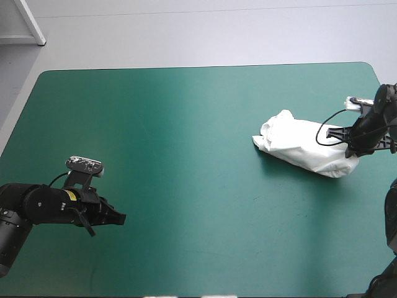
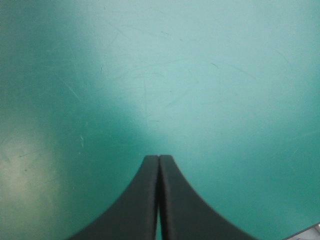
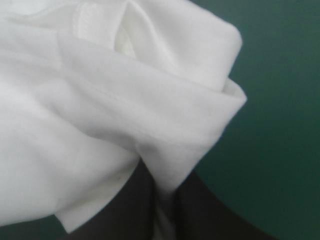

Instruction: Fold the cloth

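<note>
T-shirt (image 1: 304, 146) lies as a loosely folded white bundle on the right part of the table, well in from the far edge and near the right edge, its long axis slanting from far-left to near-right. Right gripper (image 1: 355, 151) sits at the bundle's near-right end, touching it. In the right wrist view the black fingers (image 3: 210, 215) are all but closed, with a fold of white cloth pinched between them, so it is grasping the T-shirt. The rest of the fabric spreads ahead of the gripper and to one side, with bare teal-green cover (image 3: 280, 125) on the other. Fabric looks like soft, matte knit, with layered folds, rounded corners where the layers double over, and one stitched hem line running across an upper fold (stitching is small but readable as a double row). Left gripper (image 1: 119, 218) is well apart from the T-shirt, well above the near-left part of the table and pointing toward the middle. In its own wrist view the two fingers meet in one pointed arch, clenched on nothing. The cover ahead of it is smooth with fine pale scratches. The table has rounded corners, and the cover reaches its edges.
</note>
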You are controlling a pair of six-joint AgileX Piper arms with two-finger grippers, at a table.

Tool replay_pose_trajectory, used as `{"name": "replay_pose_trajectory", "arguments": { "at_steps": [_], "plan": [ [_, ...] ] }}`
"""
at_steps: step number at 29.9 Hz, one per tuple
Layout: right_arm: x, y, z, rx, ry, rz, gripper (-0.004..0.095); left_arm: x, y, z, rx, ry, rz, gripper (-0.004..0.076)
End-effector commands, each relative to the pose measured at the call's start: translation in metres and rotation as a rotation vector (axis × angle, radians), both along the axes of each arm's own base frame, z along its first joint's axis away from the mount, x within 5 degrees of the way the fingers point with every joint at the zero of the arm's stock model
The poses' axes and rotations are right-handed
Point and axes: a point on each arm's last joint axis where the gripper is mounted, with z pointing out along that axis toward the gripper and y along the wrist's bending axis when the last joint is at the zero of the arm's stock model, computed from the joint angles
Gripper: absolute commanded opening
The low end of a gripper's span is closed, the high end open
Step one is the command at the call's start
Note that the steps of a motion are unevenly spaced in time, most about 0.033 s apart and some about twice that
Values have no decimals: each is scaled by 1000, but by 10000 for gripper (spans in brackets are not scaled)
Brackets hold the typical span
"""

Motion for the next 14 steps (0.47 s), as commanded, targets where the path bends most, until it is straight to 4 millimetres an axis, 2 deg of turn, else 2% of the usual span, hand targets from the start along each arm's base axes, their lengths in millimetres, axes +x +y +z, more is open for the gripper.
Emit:
{"name": "replay_pose_trajectory", "arguments": {
  "at_steps": [1,3,7,10,12,14],
  "plan": [
    [-6,-2,25,-32,-79,9,11,1,-1,10,-36,-51,13,-10],
    [-8,0,24,-15,-55,13,95,1,-1,10,-35,-51,13,-10],
    [-13,3,27,17,-29,12,389,1,-1,10,-35,-51,13,-10],
    [-18,7,39,28,-79,9,583,1,-1,10,-35,-51,13,-10],
    [-23,8,52,18,-130,9,629,1,-1,10,-35,-51,13,-10],
    [-29,9,64,8,-175,9,630,1,-1,10,-35,-51,13,-10]
  ]
}}
